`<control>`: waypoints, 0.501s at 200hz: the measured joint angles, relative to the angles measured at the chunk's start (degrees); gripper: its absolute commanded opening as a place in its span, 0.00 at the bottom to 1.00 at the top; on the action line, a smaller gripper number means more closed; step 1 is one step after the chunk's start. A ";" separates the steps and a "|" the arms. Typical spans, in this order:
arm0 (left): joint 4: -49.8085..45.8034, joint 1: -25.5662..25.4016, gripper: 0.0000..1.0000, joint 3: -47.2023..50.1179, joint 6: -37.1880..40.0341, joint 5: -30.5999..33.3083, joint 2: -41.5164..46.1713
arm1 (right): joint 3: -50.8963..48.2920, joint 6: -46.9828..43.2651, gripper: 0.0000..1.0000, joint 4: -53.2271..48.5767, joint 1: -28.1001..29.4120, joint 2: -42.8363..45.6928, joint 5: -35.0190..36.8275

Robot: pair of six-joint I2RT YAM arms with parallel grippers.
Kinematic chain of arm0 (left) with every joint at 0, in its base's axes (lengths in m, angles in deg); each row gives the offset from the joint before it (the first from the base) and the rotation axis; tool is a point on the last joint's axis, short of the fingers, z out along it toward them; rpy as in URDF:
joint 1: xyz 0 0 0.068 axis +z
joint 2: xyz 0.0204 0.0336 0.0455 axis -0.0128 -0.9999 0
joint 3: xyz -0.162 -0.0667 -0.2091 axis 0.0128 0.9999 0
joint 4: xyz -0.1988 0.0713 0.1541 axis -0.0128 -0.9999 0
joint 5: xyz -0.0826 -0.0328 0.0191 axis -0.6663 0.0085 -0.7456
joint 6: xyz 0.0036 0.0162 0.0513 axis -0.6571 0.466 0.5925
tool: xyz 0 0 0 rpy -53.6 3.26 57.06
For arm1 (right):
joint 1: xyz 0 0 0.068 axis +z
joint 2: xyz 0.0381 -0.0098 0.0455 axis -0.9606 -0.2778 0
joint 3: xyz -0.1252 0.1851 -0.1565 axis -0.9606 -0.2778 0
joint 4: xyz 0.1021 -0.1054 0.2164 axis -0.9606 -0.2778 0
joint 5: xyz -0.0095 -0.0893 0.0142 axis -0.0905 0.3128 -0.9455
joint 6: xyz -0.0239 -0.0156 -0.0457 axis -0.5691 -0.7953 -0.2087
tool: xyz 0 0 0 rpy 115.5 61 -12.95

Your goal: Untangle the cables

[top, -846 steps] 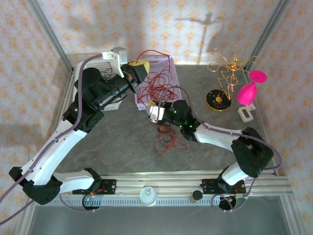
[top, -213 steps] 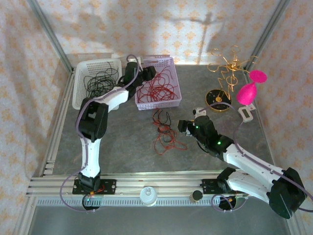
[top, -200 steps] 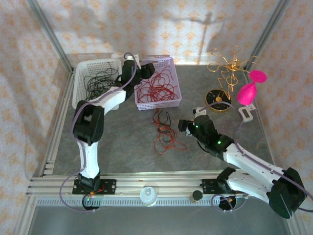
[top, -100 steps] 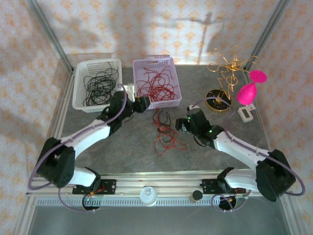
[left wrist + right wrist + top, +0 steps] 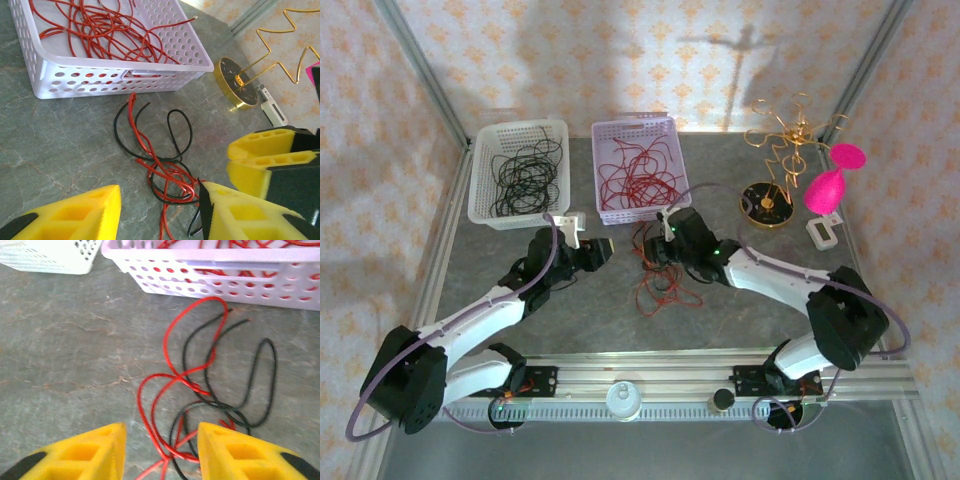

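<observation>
One grey worktop (image 5: 740,310) carries everything. At its back stand a white basket (image 5: 510,218) of black strands and a lilac basket (image 5: 632,122) of red ones. A gold wire ornament (image 5: 782,150) and a pink object (image 5: 828,185) are off to the right. The cables (image 5: 660,275), red and black tangled, lie loose just before the lilac basket. The left hand (image 5: 603,248) and right hand (image 5: 660,245) flank their far end, each with fingers apart, gripping nothing.

cables (image 5: 660,276) tangled | left hand (image 5: 604,250) near | right hand (image 5: 656,252) over them
</observation>
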 measured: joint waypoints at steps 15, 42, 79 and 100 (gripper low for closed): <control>0.00 0.00 0.45 0.00 -0.04 -0.07 -0.11 | 1.25 -1.60 0.36 0.22 0.20 -2.08 -0.02; -0.02 0.00 0.42 0.00 -0.02 -0.07 -0.33 | 2.36 -4.50 0.35 0.13 0.26 -5.73 -0.11; -0.15 0.02 0.39 0.00 0.04 -0.07 -0.35 | 2.71 -6.80 0.34 -0.09 0.42 -9.51 -1.79; -0.33 0.00 0.40 0.00 0.02 -0.07 -0.35 | 3.63 -7.45 0.29 -0.02 0.55 -10.75 -2.91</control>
